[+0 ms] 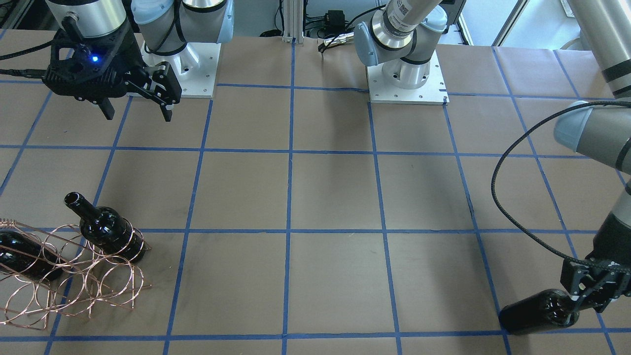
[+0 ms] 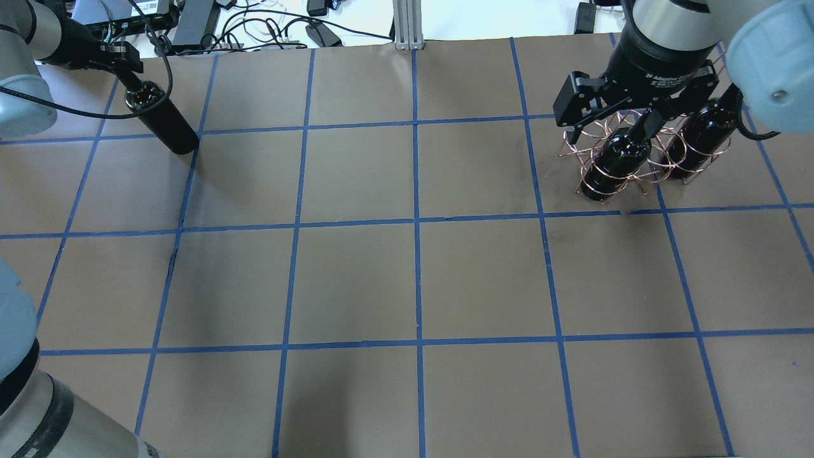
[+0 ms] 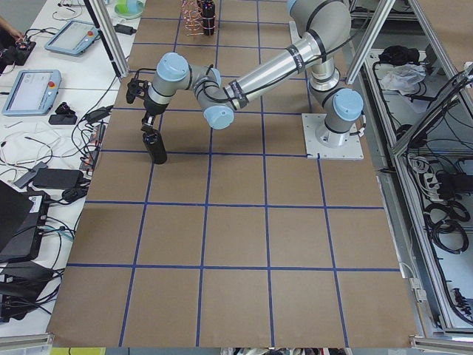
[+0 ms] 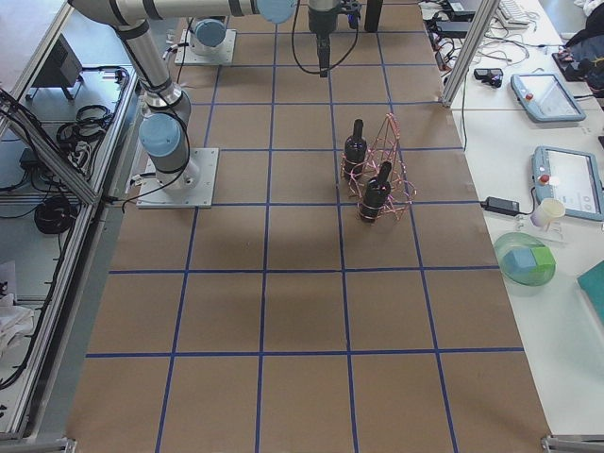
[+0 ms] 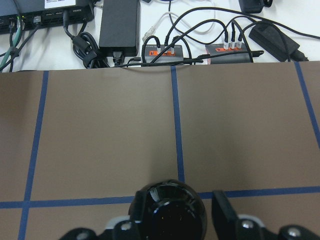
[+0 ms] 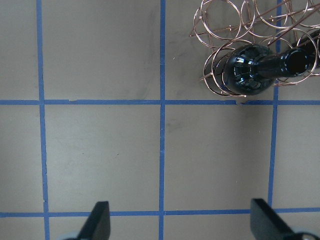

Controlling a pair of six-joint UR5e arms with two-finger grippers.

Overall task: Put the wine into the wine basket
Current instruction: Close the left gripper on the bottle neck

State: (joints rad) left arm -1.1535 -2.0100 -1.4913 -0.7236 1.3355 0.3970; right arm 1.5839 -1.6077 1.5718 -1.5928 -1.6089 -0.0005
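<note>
While the left gripper [image 1: 576, 297] closes around the neck of an upright bottle [image 1: 535, 311] | right gripper [image 1: 138, 114] wide open, empty | rack [image 1: 106, 278] holds two other bottles [image 1: 109, 230] [image 1: 22, 254].

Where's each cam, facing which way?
Front-facing: across table, facing robot; bases, open right gripper.
Overhead: behind robot, looking forward-down; both arms.
Exterior left: left table end; left arm near.
Exterior right: right end; right arm near.
Left wrist: down onto wine bottle; fingers.
Right wrist: down; fingertips, wine basket.
Shared: overhead and front-facing show left gripper.
</note>
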